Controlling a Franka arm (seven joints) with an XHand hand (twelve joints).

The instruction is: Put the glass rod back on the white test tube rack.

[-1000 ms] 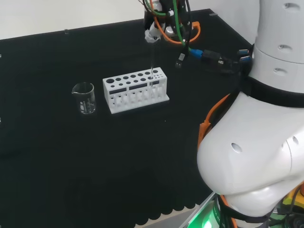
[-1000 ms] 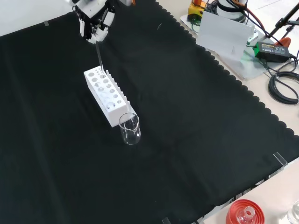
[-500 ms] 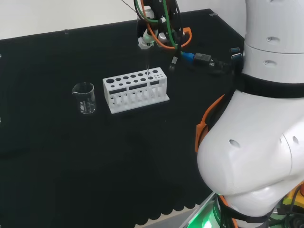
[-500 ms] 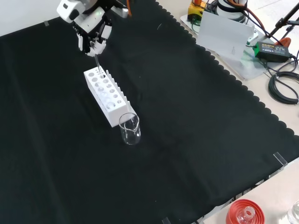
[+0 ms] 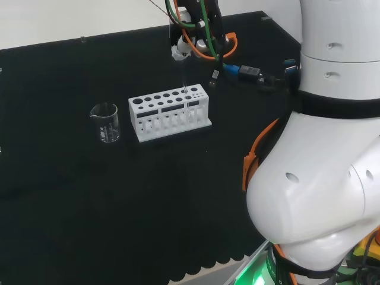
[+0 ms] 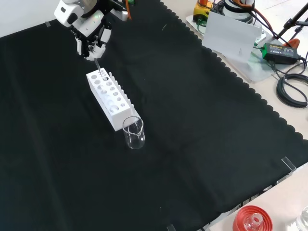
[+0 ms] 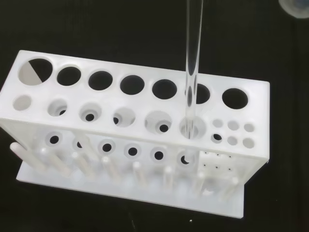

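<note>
1. In the front view the hand [image 6: 90,41] hangs fingers-down above the far end of the white test tube rack [image 6: 109,98], pinching the top of the glass rod [image 7: 193,63].
2. The rod stands upright, its lower end inside 1 rack hole; its tip seems hidden below the top plate.
3. A beaker [image 6: 134,132] stands just beside the rack's near end, with bare black cloth [image 6: 202,125] to the right.

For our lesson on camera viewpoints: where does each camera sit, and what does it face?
Head view: behind and above the base, facing the bench; white arm links at right, hand above the rack.
Front view: opposite side, looking down; hand enters from the top.
Wrist view: close above the rack, glass rod entering a hole.
All views share the rack.
</note>
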